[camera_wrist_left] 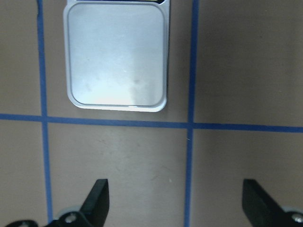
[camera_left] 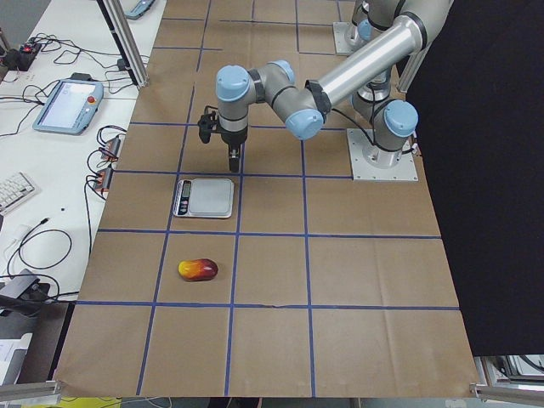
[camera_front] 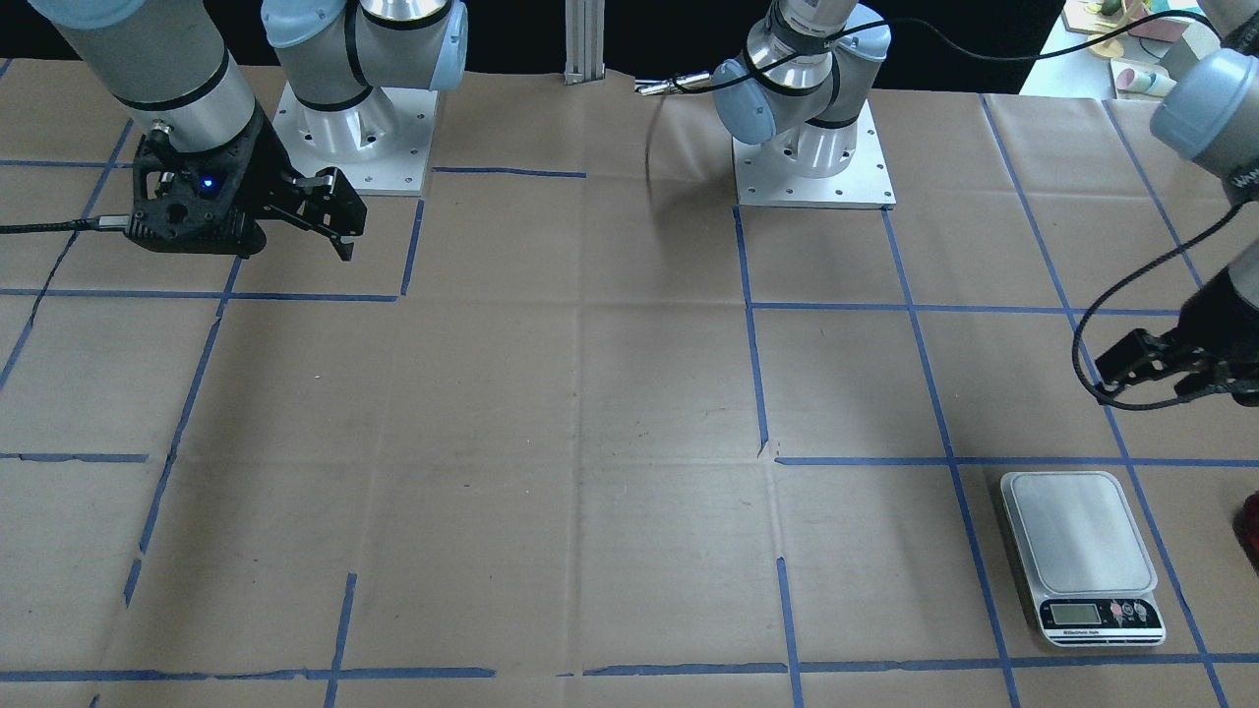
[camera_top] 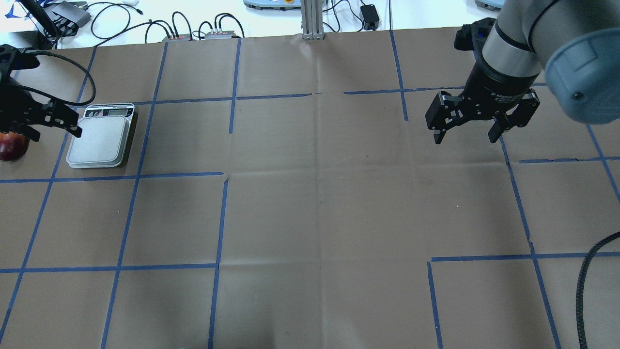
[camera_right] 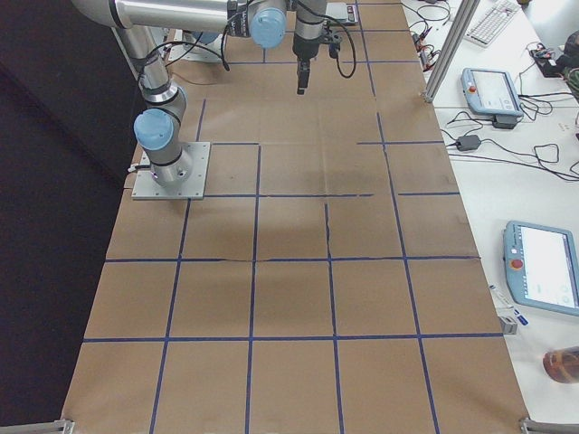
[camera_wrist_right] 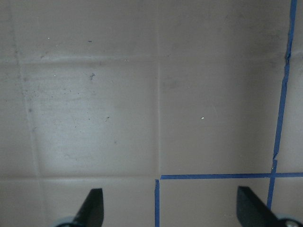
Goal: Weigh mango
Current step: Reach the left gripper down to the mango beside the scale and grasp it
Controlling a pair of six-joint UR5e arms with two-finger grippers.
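The mango (camera_left: 197, 270), red fading to yellow, lies on the paper-covered table near the robot's left end. It shows only partly at the edge of the overhead view (camera_top: 11, 146) and of the front view (camera_front: 1250, 529). The silver kitchen scale (camera_top: 100, 140) stands beside it with a bare platform (camera_wrist_left: 117, 56). My left gripper (camera_top: 54, 130) is open and empty. It hovers above the table by the scale's edge, and its fingers (camera_wrist_left: 98, 194) are spread wide. My right gripper (camera_top: 465, 138) is open and empty, and it hovers far off on the other side (camera_wrist_right: 168, 203).
Blue tape lines (camera_top: 220, 218) split the brown paper into squares. The arm bases (camera_front: 814, 147) stand at the robot's side. A black cable (camera_top: 583, 286) hangs at the right. Cables and tablets lie on the white bench (camera_left: 68, 106) beyond the table edge.
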